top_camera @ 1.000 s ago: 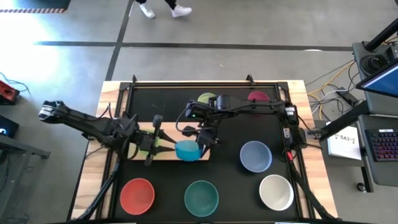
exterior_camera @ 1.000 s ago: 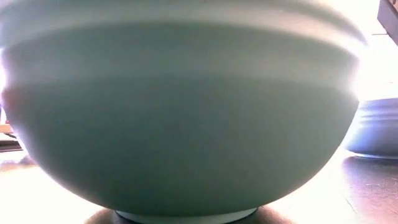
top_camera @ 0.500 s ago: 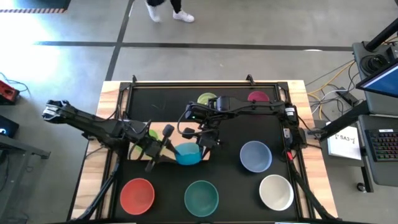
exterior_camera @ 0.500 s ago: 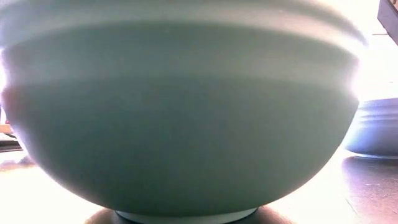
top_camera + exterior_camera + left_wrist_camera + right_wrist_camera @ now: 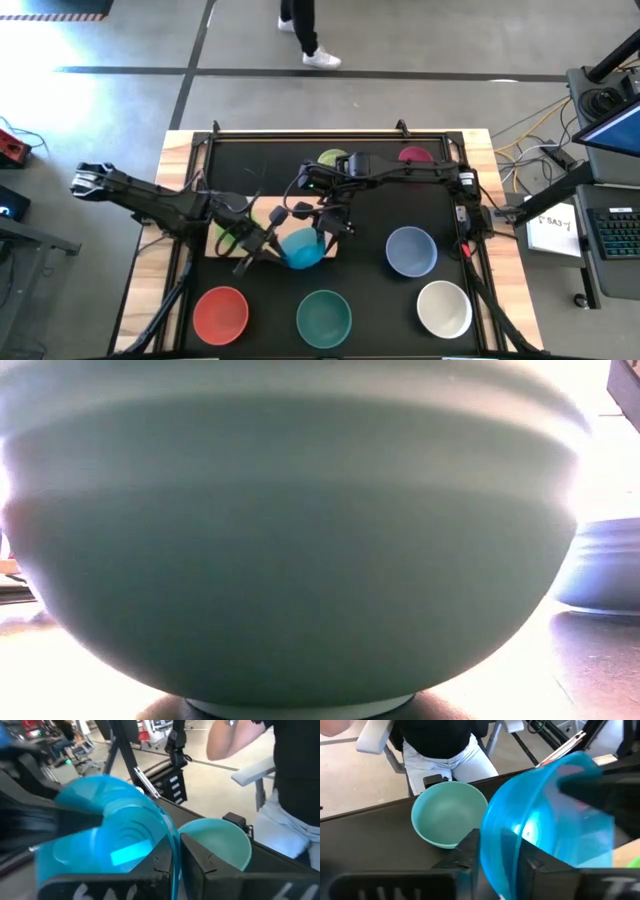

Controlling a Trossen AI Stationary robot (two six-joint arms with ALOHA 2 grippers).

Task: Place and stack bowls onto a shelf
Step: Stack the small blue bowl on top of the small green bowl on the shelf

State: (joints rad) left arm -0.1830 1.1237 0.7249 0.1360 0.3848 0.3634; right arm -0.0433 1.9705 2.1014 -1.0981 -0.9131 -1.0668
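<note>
Both grippers, left [image 5: 262, 243] and right [image 5: 322, 226], pinch the cyan bowl's [image 5: 301, 247] rim mid-frame over the shelf [image 5: 218, 240]; one should release first, then lower level

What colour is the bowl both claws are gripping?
Cyan bowl, translucent blue; clearest in the right wrist view.

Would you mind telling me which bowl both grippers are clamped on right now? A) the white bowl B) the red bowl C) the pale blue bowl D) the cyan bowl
D: in each wrist view that arm's own fingers pinch the rim of the cyan bowl, and the high view shows the left gripper and the right gripper meeting at it over the shelf.
</note>
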